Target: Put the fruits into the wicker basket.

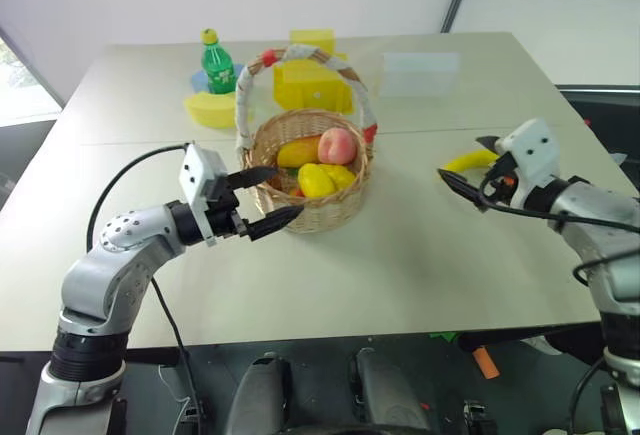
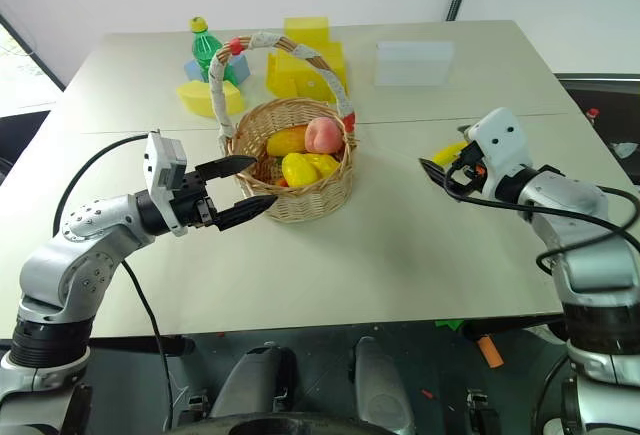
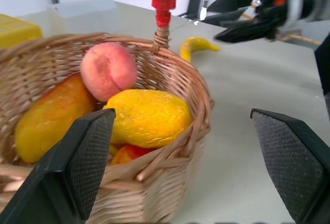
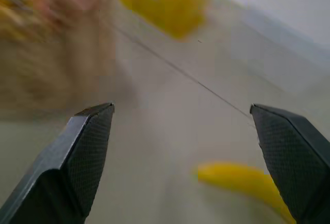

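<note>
The wicker basket (image 1: 325,210) stands mid-table, its cloth-wrapped handle arching overhead. Inside lie a pink-red peach (image 1: 337,145), a lumpy yellow lemon (image 1: 318,180) and an orange-yellow mango (image 1: 298,151). My left gripper (image 1: 268,198) is open at the basket's left side, with the near rim between its fingers (image 3: 82,162). A curved yellow banana (image 1: 470,161) lies on the table to the right. My right gripper (image 1: 465,167) is open right at it, nothing held. In the right wrist view the banana (image 4: 242,180) lies just ahead, toward one finger.
Behind the basket stand a green bottle (image 1: 217,63), a yellow wedge-shaped dish (image 1: 212,108) and a yellow blocky box (image 1: 312,83). A clear flat box (image 1: 420,72) lies at the back right. The table's (image 1: 400,265) front edge runs below both arms.
</note>
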`<action>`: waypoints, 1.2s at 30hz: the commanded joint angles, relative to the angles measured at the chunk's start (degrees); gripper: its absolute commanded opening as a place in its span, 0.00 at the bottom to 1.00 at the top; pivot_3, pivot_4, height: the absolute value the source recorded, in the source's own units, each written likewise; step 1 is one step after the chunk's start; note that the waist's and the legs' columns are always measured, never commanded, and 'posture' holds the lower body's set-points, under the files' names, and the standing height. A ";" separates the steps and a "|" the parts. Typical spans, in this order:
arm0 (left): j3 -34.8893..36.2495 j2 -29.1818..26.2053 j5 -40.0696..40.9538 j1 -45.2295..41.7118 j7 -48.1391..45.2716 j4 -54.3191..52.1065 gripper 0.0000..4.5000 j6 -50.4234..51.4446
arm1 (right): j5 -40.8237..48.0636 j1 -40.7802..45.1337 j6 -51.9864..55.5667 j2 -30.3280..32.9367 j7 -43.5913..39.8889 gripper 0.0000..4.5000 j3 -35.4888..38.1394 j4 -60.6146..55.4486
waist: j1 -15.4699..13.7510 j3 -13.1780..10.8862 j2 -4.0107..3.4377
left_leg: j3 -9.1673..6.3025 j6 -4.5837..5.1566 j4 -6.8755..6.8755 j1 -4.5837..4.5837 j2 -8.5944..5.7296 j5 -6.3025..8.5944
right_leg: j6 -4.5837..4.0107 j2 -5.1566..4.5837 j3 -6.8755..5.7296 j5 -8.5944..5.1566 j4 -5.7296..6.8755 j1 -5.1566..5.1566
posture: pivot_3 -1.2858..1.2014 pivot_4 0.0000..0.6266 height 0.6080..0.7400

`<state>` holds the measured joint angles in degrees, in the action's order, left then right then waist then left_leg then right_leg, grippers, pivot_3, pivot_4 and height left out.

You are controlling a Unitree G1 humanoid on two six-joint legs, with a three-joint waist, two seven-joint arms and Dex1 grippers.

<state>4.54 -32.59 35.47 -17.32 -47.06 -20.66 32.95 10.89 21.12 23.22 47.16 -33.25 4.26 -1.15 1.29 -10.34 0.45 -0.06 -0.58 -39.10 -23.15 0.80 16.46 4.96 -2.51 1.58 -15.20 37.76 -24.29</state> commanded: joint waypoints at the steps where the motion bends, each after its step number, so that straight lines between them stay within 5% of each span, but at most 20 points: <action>1: -0.84 0.44 0.05 -1.71 -0.49 -1.07 1.00 -1.52 | -11.23 6.61 -11.88 2.50 0.83 0.98 -5.90 13.92 | -0.04 -0.01 -0.03 | 0.02 0.00 0.01 -0.01 0.00 0.00 | 0.00 0.01 0.02 0.00 0.01 -0.03 | 0.52 0.24 1.00; 10: -4.21 0.93 -0.73 -4.14 0.58 -4.74 1.00 -1.61 | -25.31 23.98 -33.65 1.22 -0.15 0.98 -16.57 49.81 | -0.21 -0.03 -0.04 | 0.02 -0.01 0.02 -0.06 0.02 -0.01 | 0.00 -0.03 0.04 0.00 0.00 -0.06 | 0.52 0.24 1.00; 18: -4.52 0.20 -1.10 -2.77 1.19 -6.05 1.00 -1.60 | -32.22 31.73 -42.82 -1.19 2.38 0.98 -20.93 64.66 | 0.05 -0.02 -0.03 | 0.01 -0.09 0.02 -0.01 0.04 -0.05 | 0.00 -0.04 0.05 0.01 0.01 -0.02 | 0.52 0.24 1.00; 21: -4.59 0.15 -1.09 -2.76 1.33 -6.09 1.00 -1.61 | -32.98 32.59 -44.36 -1.57 2.71 0.79 -20.86 66.54 | -0.08 -0.02 -0.03 | 0.00 -0.11 0.02 0.01 0.04 -0.06 | 0.00 -0.05 0.05 0.01 0.01 0.03 | 0.52 0.24 1.00; 27: -4.67 0.13 -1.00 -2.78 1.22 -5.89 1.00 -1.59 | -34.67 32.20 -46.84 -1.03 5.12 0.15 -20.93 66.47 | -0.12 -0.02 -0.03 | -0.04 -0.11 0.02 0.01 0.02 -0.06 | 0.00 -0.09 0.04 0.01 0.01 0.04 | 0.52 0.24 1.00; 36: -4.98 0.15 -1.38 -2.72 0.40 -4.43 1.00 -2.27 | -32.43 24.07 -47.67 3.84 6.30 0.15 -16.12 50.66 | -0.22 -0.03 -0.04 | -0.06 -0.11 0.02 -0.01 0.03 -0.06 | 0.00 -0.10 0.03 0.01 0.01 0.03 | 0.52 0.24 1.00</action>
<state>-0.88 -32.29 34.32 -19.86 -46.19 -24.31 31.95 -23.20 45.51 -24.43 49.26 -27.37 -14.23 53.71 1.06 -10.36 0.41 -0.12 -0.68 -39.07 -23.16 0.83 16.40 4.96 -2.60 1.61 -15.20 37.77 -24.26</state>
